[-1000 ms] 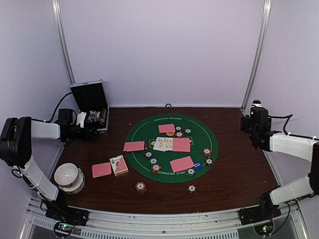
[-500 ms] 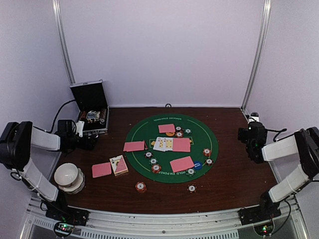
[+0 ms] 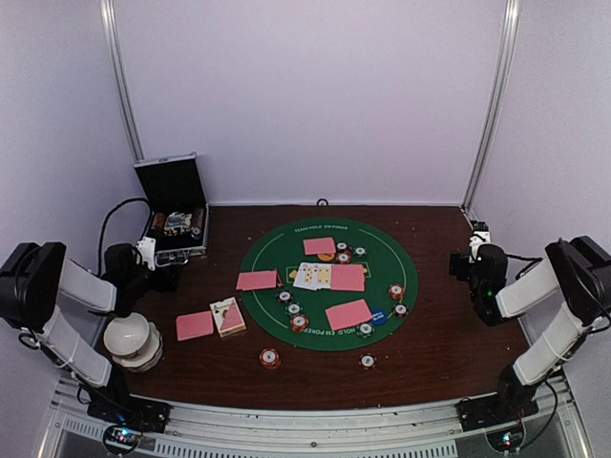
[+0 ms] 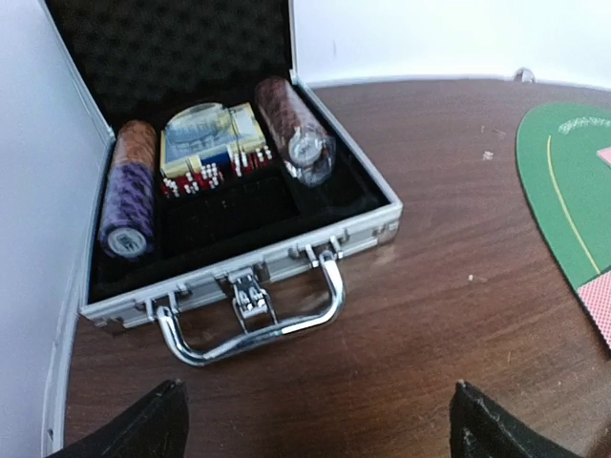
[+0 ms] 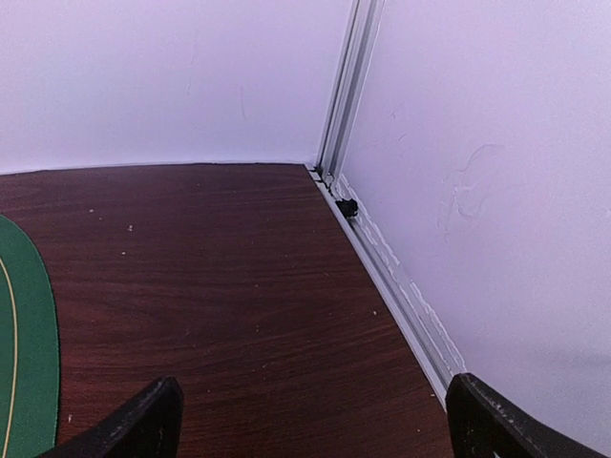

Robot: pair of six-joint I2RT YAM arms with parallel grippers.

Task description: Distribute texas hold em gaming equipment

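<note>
cards (image 3: 347,314): pink backs
chips (image 3: 270,358): red, green, white-striped edges
mat (image 3: 267,250): green, pale lettering
desk (image 3: 439,334): dark brown wood grain
case (image 4: 368,236): black lining, silver edges
bowl (image 3: 127,334): white

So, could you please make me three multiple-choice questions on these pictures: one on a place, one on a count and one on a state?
1. Where does the white bowl stand?
A. on the green mat
B. at the near left of the table
C. at the far right corner

2. How many rolls of chips lie in the case?
A. one
B. four
C. two

3. In what state is the case?
A. open, lid up
B. shut and latched
C. upside down

Answers:
1 B: the top view shows it there.
2 C: the left wrist view shows one roll along each side.
3 A: its dark inside is in plain view.
</note>
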